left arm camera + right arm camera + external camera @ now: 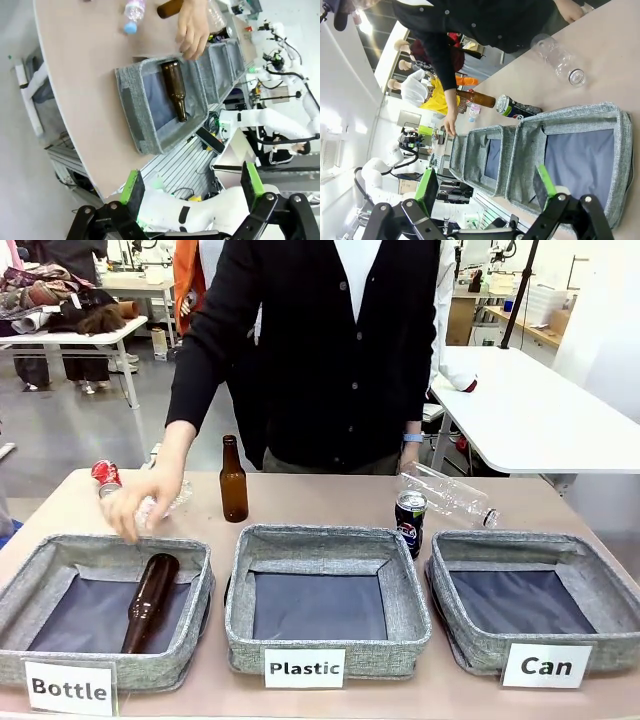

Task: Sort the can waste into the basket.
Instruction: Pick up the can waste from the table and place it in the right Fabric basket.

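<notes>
The left gripper (191,178) and right gripper (485,181) hang open-jawed, empty. The black-blue can (410,521) stands upright just behind the Can basket (601,589), at its back-left corner; the red can (105,476) lies beside the person's hand (140,502). Best: the right arm pinches the upright can mid-height, lifting clear of the rim.

Left claw (192,194): jaws spread wide, nothing gripped, green pads (131,191) facing inward. Right claw (486,186): jaws equally wide, nothing gripped, black finger links angled outward from the wrist. The white right arm (270,120) lies far ahead of the left claw, off to its right.
</notes>
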### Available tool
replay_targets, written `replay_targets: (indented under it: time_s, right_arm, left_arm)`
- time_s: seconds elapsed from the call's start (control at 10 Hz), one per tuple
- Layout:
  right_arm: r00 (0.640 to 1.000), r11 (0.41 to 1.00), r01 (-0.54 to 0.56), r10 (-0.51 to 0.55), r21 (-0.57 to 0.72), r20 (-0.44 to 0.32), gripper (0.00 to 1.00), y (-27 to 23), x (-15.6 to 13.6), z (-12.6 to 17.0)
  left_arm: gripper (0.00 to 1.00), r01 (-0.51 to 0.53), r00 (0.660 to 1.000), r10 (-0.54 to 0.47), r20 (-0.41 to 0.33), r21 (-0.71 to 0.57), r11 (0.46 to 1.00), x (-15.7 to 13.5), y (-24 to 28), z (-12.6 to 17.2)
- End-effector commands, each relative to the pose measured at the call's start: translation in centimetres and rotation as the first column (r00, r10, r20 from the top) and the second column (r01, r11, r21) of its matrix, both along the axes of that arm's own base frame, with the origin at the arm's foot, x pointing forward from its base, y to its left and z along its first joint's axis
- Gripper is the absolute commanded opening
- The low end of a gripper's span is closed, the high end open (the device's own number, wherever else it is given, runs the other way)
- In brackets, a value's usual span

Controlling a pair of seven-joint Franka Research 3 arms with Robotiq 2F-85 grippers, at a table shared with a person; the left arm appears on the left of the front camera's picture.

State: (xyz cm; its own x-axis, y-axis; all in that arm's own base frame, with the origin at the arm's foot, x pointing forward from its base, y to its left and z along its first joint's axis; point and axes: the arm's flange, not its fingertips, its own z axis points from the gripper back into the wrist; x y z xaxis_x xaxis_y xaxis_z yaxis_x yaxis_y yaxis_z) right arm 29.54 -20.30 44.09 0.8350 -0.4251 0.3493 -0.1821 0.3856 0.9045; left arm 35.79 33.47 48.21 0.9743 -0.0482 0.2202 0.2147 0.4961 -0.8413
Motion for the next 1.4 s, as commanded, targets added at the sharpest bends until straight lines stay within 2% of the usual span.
replay_targets:
  time_s: [0.0, 0.1, 0.2, 0.5, 0.7, 0.9, 1.1, 1.2, 1.3]
  right_arm:
    - [1.000, 1.000, 0.010, -0.010, 0.024, 0.004, 1.00, 0.0, 0.2, 0.5]
    - [1.000, 1.000, 0.010, -0.010, 0.024, 0.004, 1.00, 0.0, 0.2, 0.5]
    - [1.000, 1.000, 0.010, -0.010, 0.024, 0.004, 1.00, 0.0, 0.2, 0.5]
    - [1.000, 1.000, 0.010, -0.010, 0.024, 0.004, 1.00, 0.0, 0.2, 0.5]
    - [1.000, 1.000, 0.010, -0.010, 0.024, 0.004, 1.00, 0.0, 0.2, 0.5]
    - [1.000, 1.000, 0.010, -0.010, 0.024, 0.004, 1.00, 0.0, 0.2, 0.5]
    - [1.000, 1.000, 0.010, -0.010, 0.024, 0.004, 1.00, 0.0, 0.2, 0.5]
    - [1.000, 1.000, 0.010, -0.010, 0.024, 0.004, 1.00, 0.0, 0.2, 0.5]
    - [1.000, 1.000, 0.010, -0.010, 0.024, 0.004, 1.00, 0.0, 0.2, 0.5]
  left_arm:
    - [1.00, -0.001, 0.998, 0.005, -0.056, 0.069, 0.998, 3.6, -2.9, 1.5]
    - [1.00, 0.079, 0.993, -0.065, -0.101, 0.141, 0.987, 5.6, -5.2, 1.6]
    - [1.00, 0.118, 0.988, -0.091, -0.126, 0.225, 0.967, 7.4, -7.8, 1.5]
    - [1.00, 0.167, 0.968, -0.074, -0.239, 0.400, 0.901, 13.9, -15.3, 0.4]
    - [1.00, 0.062, 0.969, 0.072, -0.237, 0.510, 0.858, 18.4, -19.9, -1.3]
    - [1.00, -0.010, 0.966, 0.161, -0.205, 0.589, 0.808, 21.9, -22.9, -2.6]
    - [1.00, -0.103, 0.937, 0.298, -0.180, 0.673, 0.732, 27.3, -24.6, -4.4]
    - [1.00, -0.130, 0.926, 0.338, -0.170, 0.697, 0.706, 29.5, -25.0, -5.3]
    - [1.00, -0.186, 0.904, 0.406, -0.134, 0.731, 0.657, 31.2, -25.0, -6.4]
